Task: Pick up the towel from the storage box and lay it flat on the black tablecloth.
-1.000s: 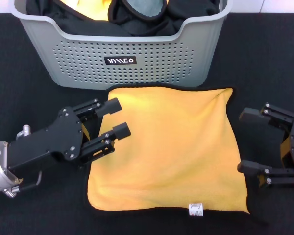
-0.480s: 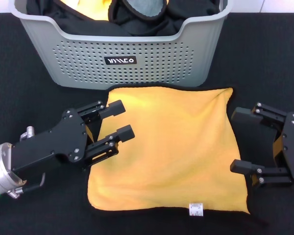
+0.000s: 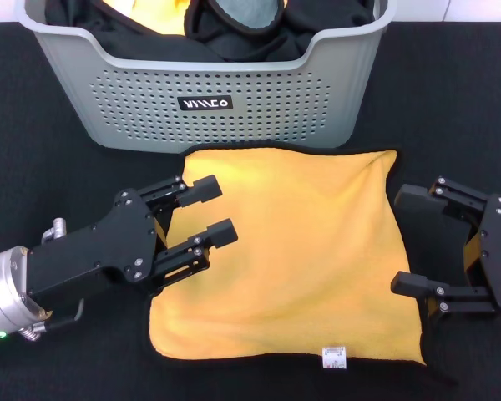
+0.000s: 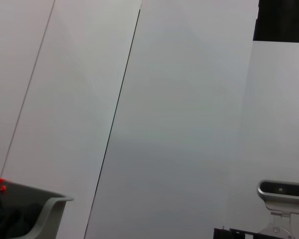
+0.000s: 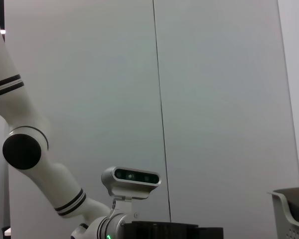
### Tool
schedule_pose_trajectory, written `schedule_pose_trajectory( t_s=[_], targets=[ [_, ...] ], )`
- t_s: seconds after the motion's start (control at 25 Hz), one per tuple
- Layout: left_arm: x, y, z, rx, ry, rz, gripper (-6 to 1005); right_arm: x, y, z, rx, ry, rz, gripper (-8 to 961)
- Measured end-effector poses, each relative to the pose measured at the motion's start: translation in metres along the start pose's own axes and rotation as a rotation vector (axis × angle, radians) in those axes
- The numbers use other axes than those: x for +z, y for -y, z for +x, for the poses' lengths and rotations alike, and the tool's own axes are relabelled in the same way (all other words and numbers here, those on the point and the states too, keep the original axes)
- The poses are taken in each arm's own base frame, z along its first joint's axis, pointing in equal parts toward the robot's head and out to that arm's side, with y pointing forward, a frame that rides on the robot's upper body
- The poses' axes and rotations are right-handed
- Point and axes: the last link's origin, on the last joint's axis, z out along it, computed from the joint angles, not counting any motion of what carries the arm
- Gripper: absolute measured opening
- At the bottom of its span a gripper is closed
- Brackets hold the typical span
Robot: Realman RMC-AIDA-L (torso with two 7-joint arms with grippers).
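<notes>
The towel (image 3: 288,251) is lying flat, yellow side up, white tag (image 3: 334,357) unreadable. The box (image 3: 209,92) label (image 3: 204,104) is showing stylised white lettering. Left gripper (image 3: 214,209) is hovering part open and right gripper (image 3: 409,240) wide open, both empty.

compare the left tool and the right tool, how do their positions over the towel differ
The left tool reaches in over the yellow-orange towel, its fingertips above the plush face; the right tool sits at the towel's right edge, over the black tablecloth. The left tool points up and to the right in the head view, the right tool points left. Both are open and hold nothing.
</notes>
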Motion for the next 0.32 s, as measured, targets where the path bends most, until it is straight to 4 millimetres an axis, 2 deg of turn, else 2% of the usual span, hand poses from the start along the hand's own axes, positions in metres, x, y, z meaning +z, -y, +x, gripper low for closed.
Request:
schedule_pose_trajectory(
  t_s=[0.32],
  targets=[
    [-0.0001, -0.0008, -0.0009, -0.004, -0.002, 0.003, 561, -0.0002, 0.0002, 0.0004, 0.003, -0.001, 0.002, 885]
  ],
)
